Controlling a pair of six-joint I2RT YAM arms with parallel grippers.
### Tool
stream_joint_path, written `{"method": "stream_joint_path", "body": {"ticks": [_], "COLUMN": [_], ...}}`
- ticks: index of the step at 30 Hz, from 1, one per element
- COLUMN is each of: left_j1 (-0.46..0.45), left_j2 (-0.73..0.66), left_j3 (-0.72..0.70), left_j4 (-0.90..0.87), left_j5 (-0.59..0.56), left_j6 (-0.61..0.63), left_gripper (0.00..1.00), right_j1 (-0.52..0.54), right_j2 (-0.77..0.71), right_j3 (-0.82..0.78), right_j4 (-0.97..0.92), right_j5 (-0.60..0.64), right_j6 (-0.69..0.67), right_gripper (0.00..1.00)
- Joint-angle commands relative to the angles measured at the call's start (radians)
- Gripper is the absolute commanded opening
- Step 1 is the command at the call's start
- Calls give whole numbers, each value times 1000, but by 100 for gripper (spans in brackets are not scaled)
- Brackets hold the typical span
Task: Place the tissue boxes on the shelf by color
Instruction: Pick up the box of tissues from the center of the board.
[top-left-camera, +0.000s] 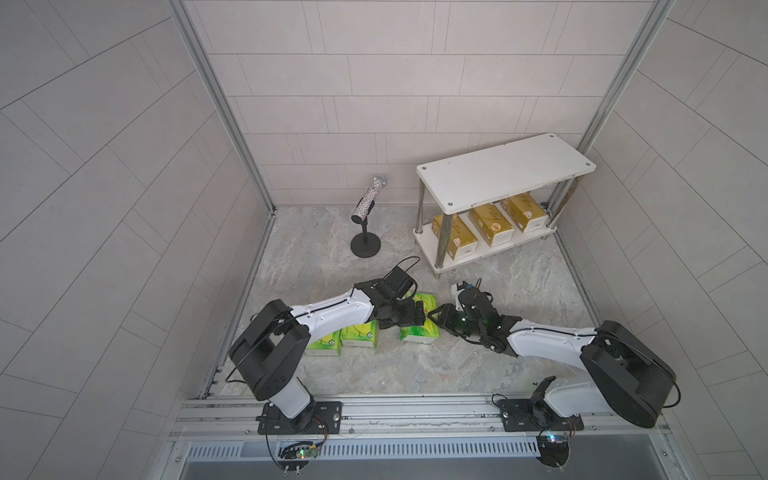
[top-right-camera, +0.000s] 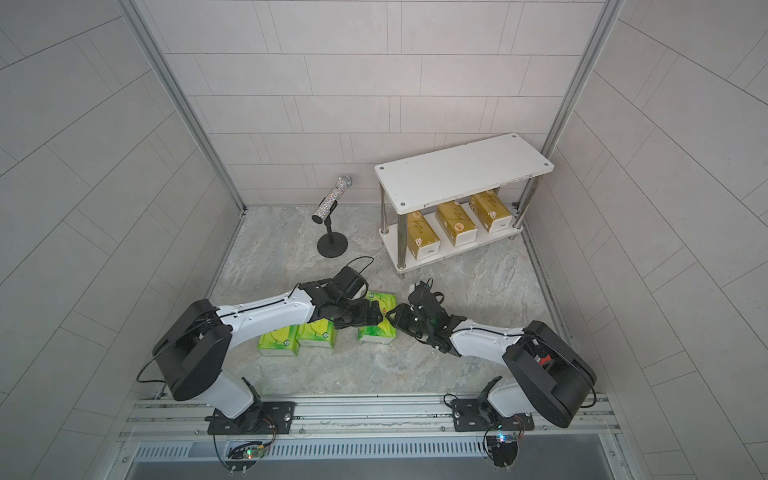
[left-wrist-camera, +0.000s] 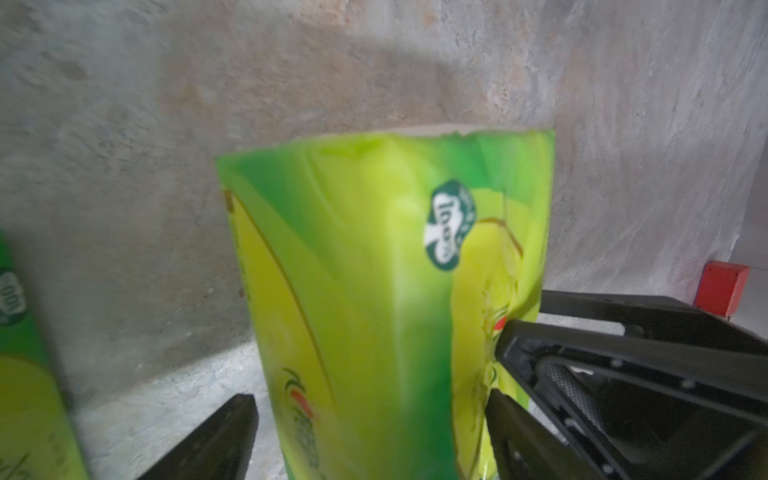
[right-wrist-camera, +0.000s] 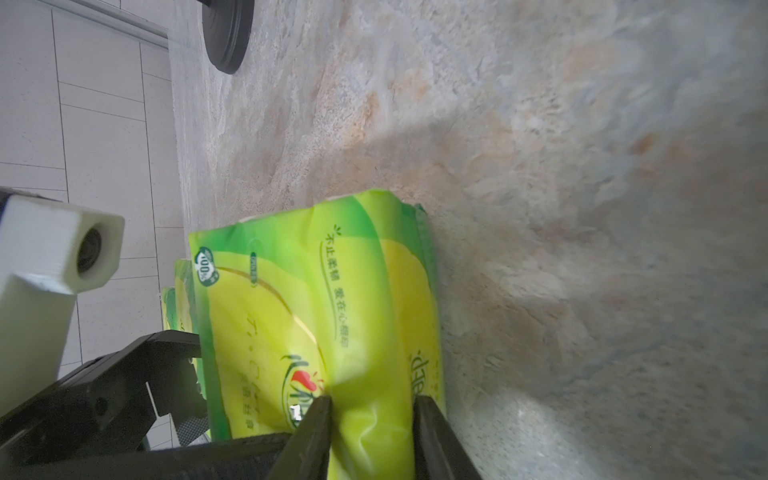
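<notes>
The right pincer pinches a fold of the green tissue pack on the table. The left pincer is spread around the same pack.

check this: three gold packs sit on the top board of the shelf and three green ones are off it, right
No: the gold packs sit on the lower board of the shelf, as both top views show. The three green packs are off it.
</notes>
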Motion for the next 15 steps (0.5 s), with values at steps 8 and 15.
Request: {"method": "stream_joint_path", "body": {"ticks": [8,15], "left_j1": [1,10], "left_j2": [40,50], "left_j3": [-37,-34], "left_j4": [80,79], "left_j5": [13,-3], "left_j6": [-10,13], "left_gripper": [92,88], "right_j1": [-24,-45], "right_j2": [56,71], "right_j3": [-42,-50], "right_j4": [-182,-171], "right_j5": [50,39], "right_j6": [-25,-34], "right_gripper": [37,37]}}
